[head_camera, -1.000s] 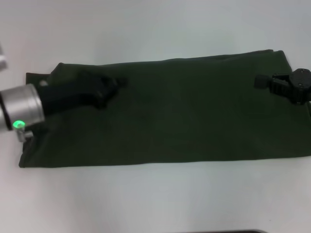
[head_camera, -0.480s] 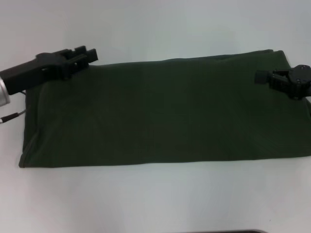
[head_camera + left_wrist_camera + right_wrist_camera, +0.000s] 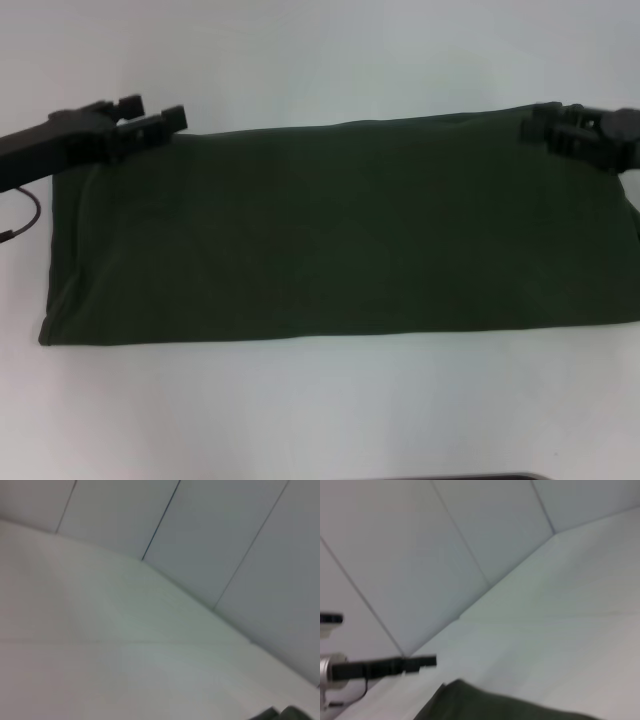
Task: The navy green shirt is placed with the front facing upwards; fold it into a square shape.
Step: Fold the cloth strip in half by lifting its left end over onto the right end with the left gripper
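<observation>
Navy green shirt (image 3: 340, 230) lies as a long band — left gripper (image 3: 158, 118) at 10 o'clock corner, right gripper (image 3: 545, 122) at 2 o'clock corner, likely poised for the next fold — the left partly open, can't tell the right's finger gap.

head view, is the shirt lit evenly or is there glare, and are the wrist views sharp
Head view: the shirt reads as flat dark cloth, no glare, folds barely visible; the white table is bright and even. Left wrist view: soft, mostly table and wall panels. Right wrist view: soft too, with the left gripper blurred in the distance.
</observation>
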You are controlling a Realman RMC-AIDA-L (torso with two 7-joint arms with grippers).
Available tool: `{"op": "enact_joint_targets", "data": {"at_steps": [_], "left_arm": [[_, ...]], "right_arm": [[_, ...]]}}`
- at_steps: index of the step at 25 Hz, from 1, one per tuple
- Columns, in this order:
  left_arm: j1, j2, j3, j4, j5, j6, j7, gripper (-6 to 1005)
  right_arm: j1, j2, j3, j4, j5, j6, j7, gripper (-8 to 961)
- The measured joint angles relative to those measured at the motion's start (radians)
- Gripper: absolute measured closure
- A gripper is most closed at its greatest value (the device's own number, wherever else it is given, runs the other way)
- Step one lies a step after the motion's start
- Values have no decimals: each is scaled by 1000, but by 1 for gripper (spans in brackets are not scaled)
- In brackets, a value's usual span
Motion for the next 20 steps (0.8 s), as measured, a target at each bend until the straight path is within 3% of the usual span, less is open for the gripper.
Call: {"op": "enact_joint_targets", "data": {"at_steps": [3, 13, 18, 20], "left_arm": [[-9, 4, 5, 28, 80, -34, -65, 182], [6, 33, -8, 113, 157, 33, -245, 166], [12, 50, -11, 157, 206, 75, -336, 165], [12, 53, -11, 173, 241, 77, -371, 166]], "right_arm": [[3, 0, 1, 0, 23, 16, 8, 502], [26, -3, 4, -9, 36, 59, 49, 277], [27, -8, 9, -10, 37, 70, 67, 57], [25, -7, 11, -11, 40, 73, 70, 46]]}}
